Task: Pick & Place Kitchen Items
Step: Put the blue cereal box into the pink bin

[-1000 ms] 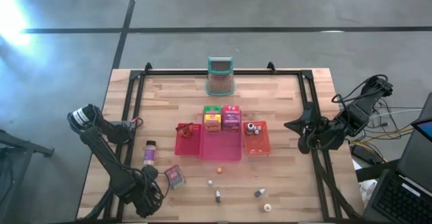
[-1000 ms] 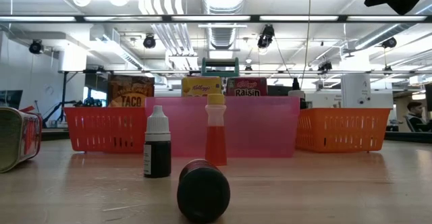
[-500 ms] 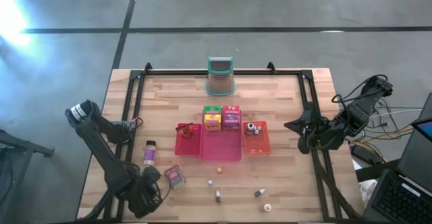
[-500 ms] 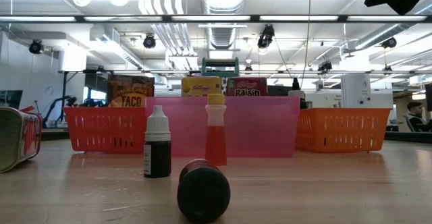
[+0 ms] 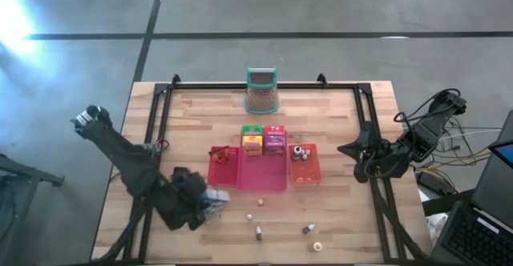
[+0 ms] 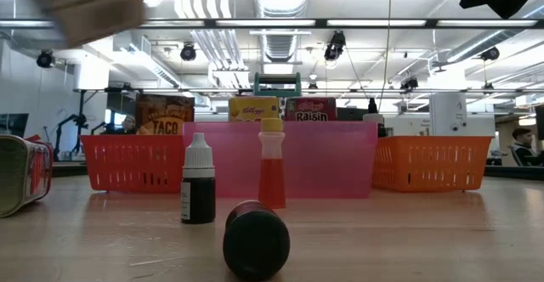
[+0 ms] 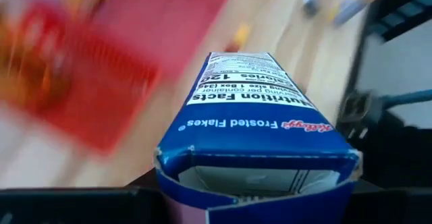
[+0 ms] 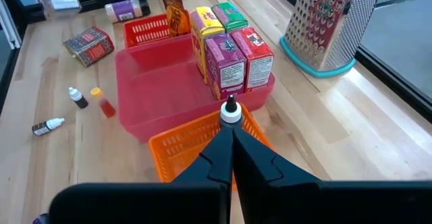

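My left gripper point(image 5: 207, 203) is shut on a blue Frosted Flakes box point(image 7: 260, 123) and hangs over the table's near left part, next to the red tray point(image 5: 222, 167). In the low view the box shows as a blur high at the left point(image 6: 85, 6), well above the tabletop. Green, yellow, pink and red boxes point(image 5: 263, 139) stand at the far end of the pink tray point(image 5: 262, 178). A few small bottles point(image 5: 301, 151) sit in the orange tray point(image 5: 304, 170). My right gripper point(image 5: 343, 148) is shut and waits at the table's right rail. My left gripper pinches the box between its two fingers at the end with the opened flap point(image 7: 202, 158), one finger on either side. The box sticks out ahead along the fingers, nutrition panel up. The gripper slants downward, and the box is lifted clear of the table.
A purple jar point(image 5: 177, 180) lies left of the red tray. Several tiny bottles point(image 5: 259, 233) and caps are scattered on the near table, among them a dark dropper bottle point(image 6: 198, 180) and a red one point(image 6: 272, 165). A mesh grater holder point(image 5: 260, 91) stands at the far edge.
My left gripper has risen from the near left corner and swung toward the trays, rolling its wrist as it went. The box that lay on the table by it has come up with it, clear of the wood. The right arm has kept still.
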You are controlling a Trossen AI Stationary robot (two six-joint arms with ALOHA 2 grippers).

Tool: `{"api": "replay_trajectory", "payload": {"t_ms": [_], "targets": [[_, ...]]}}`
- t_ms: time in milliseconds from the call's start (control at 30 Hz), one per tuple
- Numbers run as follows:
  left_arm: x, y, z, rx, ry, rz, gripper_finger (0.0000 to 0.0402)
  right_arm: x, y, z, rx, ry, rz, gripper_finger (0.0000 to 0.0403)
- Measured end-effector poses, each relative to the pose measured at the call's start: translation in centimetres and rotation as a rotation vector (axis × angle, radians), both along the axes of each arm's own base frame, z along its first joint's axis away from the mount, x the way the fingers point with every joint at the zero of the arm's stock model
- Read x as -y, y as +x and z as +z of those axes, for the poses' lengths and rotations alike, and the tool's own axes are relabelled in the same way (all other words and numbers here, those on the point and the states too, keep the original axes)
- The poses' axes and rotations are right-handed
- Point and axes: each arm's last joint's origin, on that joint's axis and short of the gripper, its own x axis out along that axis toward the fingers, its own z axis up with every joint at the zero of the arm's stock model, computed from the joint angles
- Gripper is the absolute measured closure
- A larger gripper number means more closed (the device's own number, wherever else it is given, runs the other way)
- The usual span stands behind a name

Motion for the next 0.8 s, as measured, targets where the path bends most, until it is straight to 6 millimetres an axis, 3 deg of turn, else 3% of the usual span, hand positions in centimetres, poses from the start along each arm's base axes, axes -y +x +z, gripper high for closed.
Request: {"api": "replay_trajectory", "payload": {"t_ms": [200,333,567,800], "targets": [[-2.1,4.6,2.4,0.31,0.164,-0.236,0.0245,0.0,0.0,0.0,0.001,0.0,0.0,0.0394],[-4.1,7.1,3.2,0.429,0.191,-0.348,0.0245,0.0,0.0,0.0,-0.001,-0.003,0.002,0.0394],[-8.8,10.0,3.4,0.411,0.188,-0.336,0.0245,0.0,0.0,0.0,-0.002,-0.009,0.005,0.0394],[-10.2,12.3,4.6,0.409,0.225,-0.424,0.0245,0.0,0.0,-0.1,-0.006,-0.012,0.006,0.0394]]}}
